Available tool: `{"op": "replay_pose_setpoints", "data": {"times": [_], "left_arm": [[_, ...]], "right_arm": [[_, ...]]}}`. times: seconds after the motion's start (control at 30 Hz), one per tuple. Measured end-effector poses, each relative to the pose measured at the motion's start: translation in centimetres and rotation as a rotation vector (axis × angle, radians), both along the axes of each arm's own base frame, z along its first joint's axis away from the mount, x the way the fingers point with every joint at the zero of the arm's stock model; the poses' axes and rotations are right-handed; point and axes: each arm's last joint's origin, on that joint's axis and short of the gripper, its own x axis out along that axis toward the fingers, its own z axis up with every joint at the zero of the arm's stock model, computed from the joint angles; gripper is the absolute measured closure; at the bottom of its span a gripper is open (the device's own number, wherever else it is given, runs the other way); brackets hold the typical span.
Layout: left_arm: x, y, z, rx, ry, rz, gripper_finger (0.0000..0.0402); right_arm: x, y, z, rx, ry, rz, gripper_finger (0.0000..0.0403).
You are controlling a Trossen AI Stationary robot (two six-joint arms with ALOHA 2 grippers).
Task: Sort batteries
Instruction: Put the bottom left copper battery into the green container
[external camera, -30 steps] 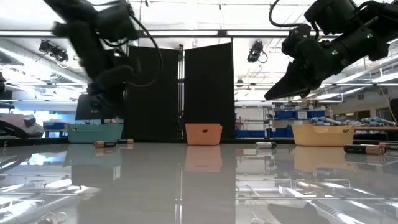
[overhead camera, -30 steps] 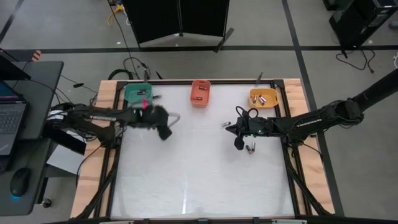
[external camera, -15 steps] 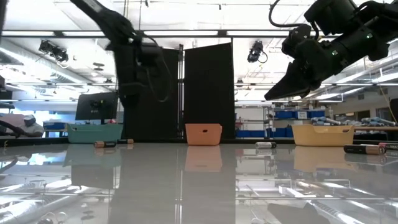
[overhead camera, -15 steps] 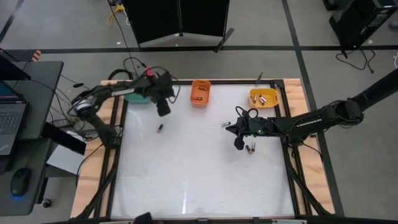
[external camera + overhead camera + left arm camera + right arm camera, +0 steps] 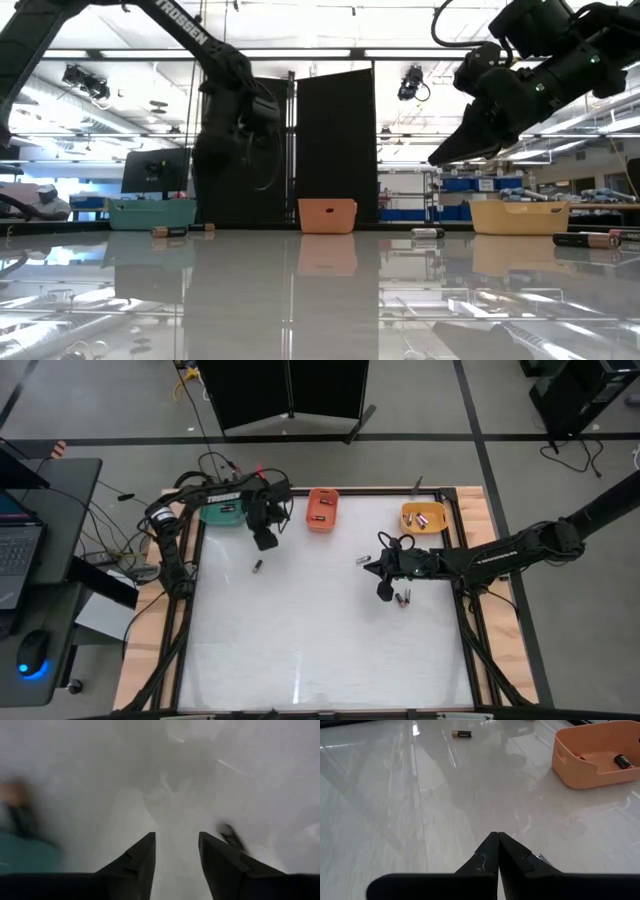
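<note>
From above, the left gripper (image 5: 265,541) hangs between the green bin (image 5: 221,511) and the orange bin (image 5: 322,508), a loose battery (image 5: 257,566) lying on the worktop (image 5: 320,630) just below it, while the right gripper (image 5: 384,592) sits beside a pair of batteries (image 5: 403,599) near the yellow bin (image 5: 423,516). At table height, both grippers hang above the worktop, with batteries lying near the bins. The left wrist view shows its fingers (image 5: 140,857) parted and empty; the right wrist view shows its fingers (image 5: 487,851) pressed together on nothing, two batteries (image 5: 621,760) in the orange bin ahead.
</note>
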Motion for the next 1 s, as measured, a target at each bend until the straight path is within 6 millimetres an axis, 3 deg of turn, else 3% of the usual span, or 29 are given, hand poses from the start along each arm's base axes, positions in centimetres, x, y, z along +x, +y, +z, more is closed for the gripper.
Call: {"op": "replay_pose_setpoints", "data": {"times": [0.23,0.47,0.7,0.87,1.0], "left_arm": [[0.9,-3.3,-0.6,-0.05,0.09,0.15,0.0195],[0.8,-5.4,-3.0,-0.056,0.127,0.232,0.0164],[0.2,-6.0,-4.9,-0.051,0.122,0.249,0.0163],[0.0,-6.1,-5.1,-0.041,0.113,0.263,0.0164],[0.2,-6.2,-5.1,-0.019,0.117,0.252,0.0189]], "right_arm": [[0.0,0.0,0.0,0.001,-0.001,-0.001,0.0381],[0.0,0.0,0.0,-0.009,0.005,0.006,0.0388],[-0.1,0.0,-0.1,-0.013,0.015,0.008,0.0384],[-0.1,0.0,-0.1,-0.015,0.017,0.009,0.039],[-0.1,0.0,-0.1,-0.014,0.017,0.009,0.0383]]}}
